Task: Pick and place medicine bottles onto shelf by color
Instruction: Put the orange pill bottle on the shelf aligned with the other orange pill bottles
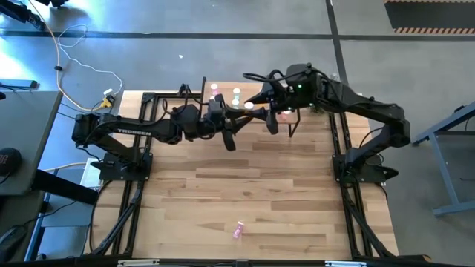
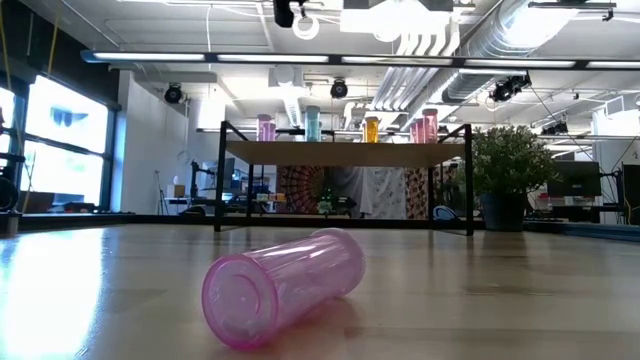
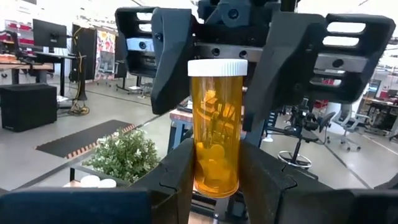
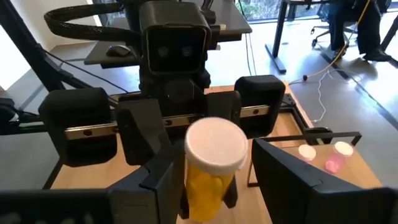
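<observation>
Gripping an orange medicine bottle (image 3: 216, 127) low on its body, the left gripper (image 3: 214, 168) has its jaws pinched against the amber sides, white cap upward; tablets show inside. The right gripper (image 4: 211, 165) faces it at close range, above the front edge of the shelf (image 1: 256, 111) at the far side of the counter (image 1: 252, 193). In the right wrist view its dark fingers (image 4: 158, 171) stand on either side of that same bottle, spread apart, one close to the bottle and the other with a clear gap, so whether they touch it cannot be told.

White lettering reading TROSSEN runs along the left arm (image 1: 133, 132) in the high view. No printing can be made out on any bottle.

On the shelf, the low view shows standing bottles in a row: a pink one (image 2: 266, 127), a pale green one (image 2: 313, 123), an orange one (image 2: 371, 129) and two salmon-red ones (image 2: 424, 126) close together. A potted plant (image 2: 507, 175) stands just beside the shelf's right end in that view.

Well apart from all this, one pink bottle (image 2: 285, 285) lies on its side near the counter's front edge, its flat base toward the low camera.
</observation>
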`<move>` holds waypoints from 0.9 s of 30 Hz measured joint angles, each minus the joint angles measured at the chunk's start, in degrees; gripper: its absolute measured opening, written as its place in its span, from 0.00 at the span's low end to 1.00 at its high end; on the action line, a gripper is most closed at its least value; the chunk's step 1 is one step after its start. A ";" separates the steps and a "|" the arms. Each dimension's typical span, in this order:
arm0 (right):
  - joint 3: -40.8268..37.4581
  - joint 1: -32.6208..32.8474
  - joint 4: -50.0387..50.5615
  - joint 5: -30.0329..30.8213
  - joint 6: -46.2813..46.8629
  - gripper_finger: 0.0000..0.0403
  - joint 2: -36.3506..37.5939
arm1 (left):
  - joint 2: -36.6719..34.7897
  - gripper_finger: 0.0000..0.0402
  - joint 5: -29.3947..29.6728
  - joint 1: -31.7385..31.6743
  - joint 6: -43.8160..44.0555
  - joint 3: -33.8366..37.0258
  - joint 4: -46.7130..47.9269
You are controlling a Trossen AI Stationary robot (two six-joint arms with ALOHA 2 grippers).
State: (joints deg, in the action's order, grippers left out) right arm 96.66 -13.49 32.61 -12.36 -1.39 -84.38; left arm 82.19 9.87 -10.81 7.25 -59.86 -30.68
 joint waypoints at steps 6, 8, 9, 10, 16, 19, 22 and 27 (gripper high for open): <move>-0.04 -0.03 -1.54 -0.08 -0.13 0.44 -0.61 | 0.00 0.25 0.69 -0.04 0.00 0.00 -0.26; -0.04 -0.03 -1.67 -0.04 -0.13 0.44 -0.55 | 0.00 0.25 0.68 -0.04 0.00 0.00 -0.14; -0.04 -0.03 -1.71 -0.06 -0.13 0.44 -0.50 | 0.00 0.25 0.71 -0.04 0.00 0.00 -0.09; -0.04 -0.03 -1.98 0.00 -0.13 0.44 -0.46 | 0.00 0.25 0.70 -0.04 0.00 0.00 -0.09; -0.02 -0.03 -2.19 0.14 0.01 0.44 0.13 | 0.00 0.25 1.39 -0.04 0.00 0.00 1.15; 0.02 -0.09 -1.57 0.62 0.01 0.44 0.50 | 0.00 0.25 1.38 -0.04 -0.51 0.00 1.30; 0.02 -0.11 -0.31 0.62 0.31 0.41 0.50 | 0.00 0.25 1.51 -0.04 -1.03 0.00 1.36; 0.02 -0.09 -0.12 0.58 0.35 0.32 0.48 | 0.00 0.25 1.55 -0.07 -1.77 0.00 1.30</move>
State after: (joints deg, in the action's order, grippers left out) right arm 96.68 -13.58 32.49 -11.79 -1.04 -83.90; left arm 82.19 11.42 -10.87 5.47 -59.86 -29.38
